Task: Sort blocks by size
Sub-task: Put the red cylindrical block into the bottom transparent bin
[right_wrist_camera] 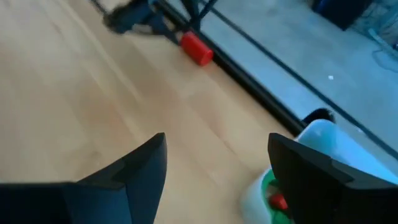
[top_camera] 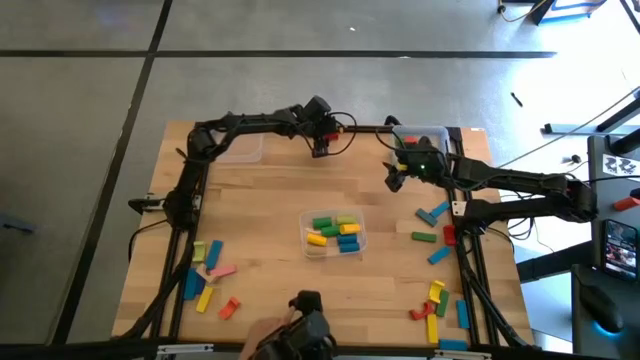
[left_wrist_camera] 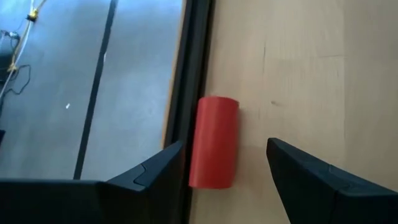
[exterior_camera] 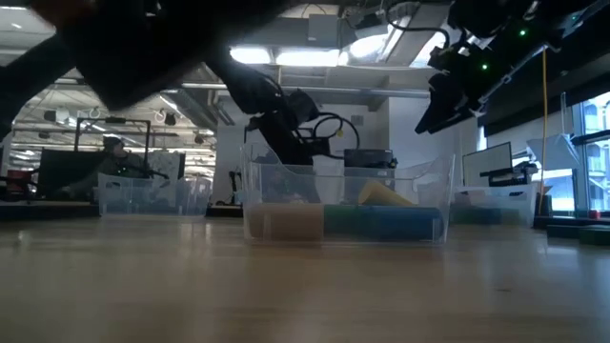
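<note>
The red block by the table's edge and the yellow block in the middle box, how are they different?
The red block lies alone on the bare wood at the table's far edge, between the left gripper's open fingers. The yellow block sits inside the clear middle bin, packed among green and blue pieces, with no gripper near it. One is red, the other yellow. Both are short pieces lying on their sides.

Robotics lab / open-plan workshop. Evidence: light butcher-block wooden table (top_camera: 270, 210) boxed in by a black metal rig frame (top_camera: 186, 200), standing on a polished grey concrete floor (top_camera: 90, 120) with dark seam lines. Right of the table: loose black cables (top_camera: 560, 150) on the floor and a lit monitor screen (top_camera: 620, 245). Beyond the table in the low view: exposed ceiling ducts (exterior_camera: 315, 90), bright strip lights (exterior_camera: 286, 55), workstation desks, a seated person (exterior_camera: 114, 152).
</note>
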Motion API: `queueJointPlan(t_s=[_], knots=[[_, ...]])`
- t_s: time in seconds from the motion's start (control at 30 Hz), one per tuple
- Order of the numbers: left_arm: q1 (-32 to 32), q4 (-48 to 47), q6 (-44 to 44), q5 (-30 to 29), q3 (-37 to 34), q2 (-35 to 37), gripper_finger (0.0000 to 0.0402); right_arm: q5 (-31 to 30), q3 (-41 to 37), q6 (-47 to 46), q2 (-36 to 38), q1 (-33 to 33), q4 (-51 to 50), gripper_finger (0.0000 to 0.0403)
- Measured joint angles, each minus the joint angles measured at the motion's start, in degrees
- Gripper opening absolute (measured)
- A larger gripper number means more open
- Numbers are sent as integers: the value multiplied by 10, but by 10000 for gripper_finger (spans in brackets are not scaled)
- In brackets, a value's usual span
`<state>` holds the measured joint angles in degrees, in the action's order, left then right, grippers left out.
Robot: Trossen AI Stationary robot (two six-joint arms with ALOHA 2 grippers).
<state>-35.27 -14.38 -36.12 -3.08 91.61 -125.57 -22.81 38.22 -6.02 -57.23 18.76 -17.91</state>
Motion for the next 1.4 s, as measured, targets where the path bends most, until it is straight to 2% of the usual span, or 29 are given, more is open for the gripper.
queueJointPlan(t_s=[0.4, 0.53, 0.67, 0.87, 1.2, 1.4], knots=[[-38, 3, -12, 73, 0, -11, 224, 14, 0, 5, 1, 0, 32, 270], [-48, 6, -24, 79, 0, -26, 223, 14, 0, 5, 1, 0, 44, 270], [-63, 14, -16, 128, 1, -36, 223, 14, 0, 5, 1, 0, 44, 270], [-70, 23, -34, 151, 1, -43, 223, 14, 0, 13, 1, 0, 45, 270], [-69, 20, -49, 150, 1, -45, 164, 14, 0, 16, 1, 0, 43, 270], [-69, 20, -49, 155, 1, -45, 157, 14, 0, 18, 1, 0, 43, 270]])
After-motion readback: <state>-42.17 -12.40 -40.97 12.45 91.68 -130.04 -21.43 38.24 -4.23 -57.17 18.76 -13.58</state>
